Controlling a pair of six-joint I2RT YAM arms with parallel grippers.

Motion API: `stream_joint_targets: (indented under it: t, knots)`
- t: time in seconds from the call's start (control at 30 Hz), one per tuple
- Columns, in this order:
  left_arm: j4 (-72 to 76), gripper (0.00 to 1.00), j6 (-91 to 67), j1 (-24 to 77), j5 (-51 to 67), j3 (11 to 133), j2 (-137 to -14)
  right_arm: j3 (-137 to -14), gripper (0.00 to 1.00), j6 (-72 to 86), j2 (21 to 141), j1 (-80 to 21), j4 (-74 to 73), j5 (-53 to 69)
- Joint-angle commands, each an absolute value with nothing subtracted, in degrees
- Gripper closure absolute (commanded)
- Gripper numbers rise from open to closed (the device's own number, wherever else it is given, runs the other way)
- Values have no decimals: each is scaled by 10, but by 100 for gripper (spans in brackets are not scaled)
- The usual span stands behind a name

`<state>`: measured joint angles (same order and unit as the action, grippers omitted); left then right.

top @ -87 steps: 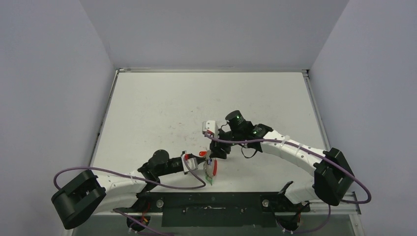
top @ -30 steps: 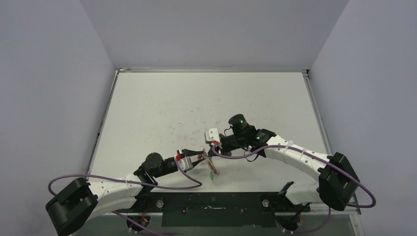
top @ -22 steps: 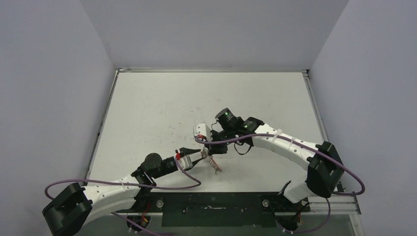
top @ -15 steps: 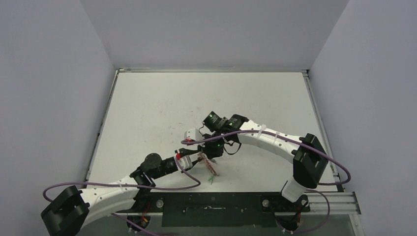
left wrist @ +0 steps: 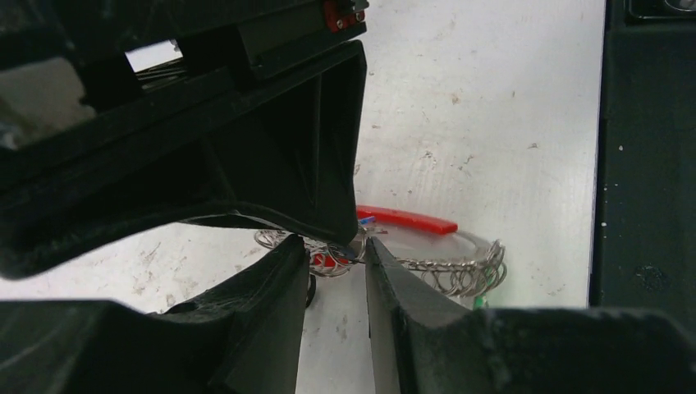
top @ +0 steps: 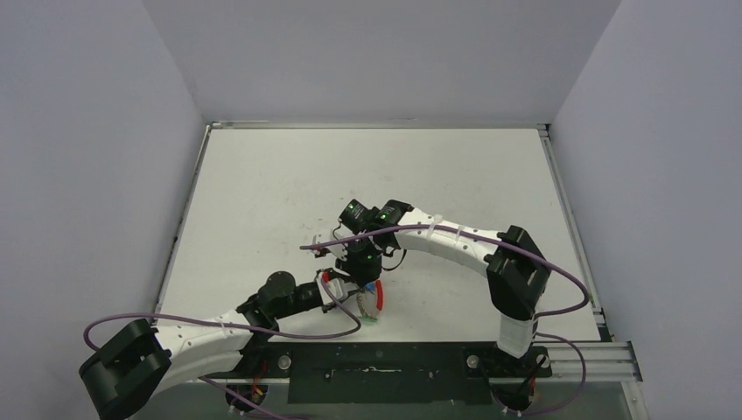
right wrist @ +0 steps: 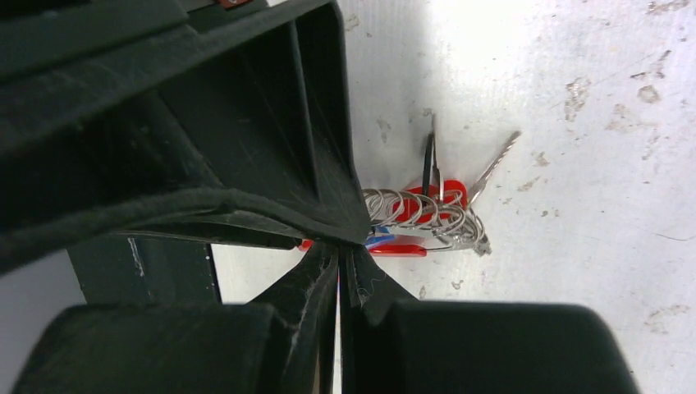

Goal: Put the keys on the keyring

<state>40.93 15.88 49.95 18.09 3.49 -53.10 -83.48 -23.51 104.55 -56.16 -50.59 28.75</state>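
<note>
The keyring lies near the table's front edge as a silvery coil with a red curved section. My right gripper comes down onto its left end, jaws pressed together on the ring by a sliver of blue. My left gripper sits low at the same end, its jaws parted, with coil loops lying between the tips. A green key head pokes out below the ring. Two silver blades stick out past the coil. The blue key is mostly hidden.
A red key head sits under the coil loops. The black mounting rail runs along the near edge, just in front of the ring. Purple cables loop beside both arms. Grey walls enclose the white table.
My right arm has swung left and nearer the front edge, while the keyring has stayed about where it was. The left gripper has stayed close by and its jaws have parted slightly.
</note>
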Motion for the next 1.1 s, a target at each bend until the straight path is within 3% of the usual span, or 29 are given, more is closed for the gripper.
stream_joint_targets:
  t: [0.0,0.7,0.87,1.07]
  knots:
    - [441,71,155,504,195,40,-537,-857,100,-236,1041,-571,-516,284]
    - [441,75,162,504,204,44,-568,-838,100,-270,999,-582,-507,292]
    - [466,80,157,504,204,44,-571,-836,100,-273,1001,-585,-507,293]
    - [477,77,151,504,208,45,-570,-835,100,-275,1004,-586,-507,288]
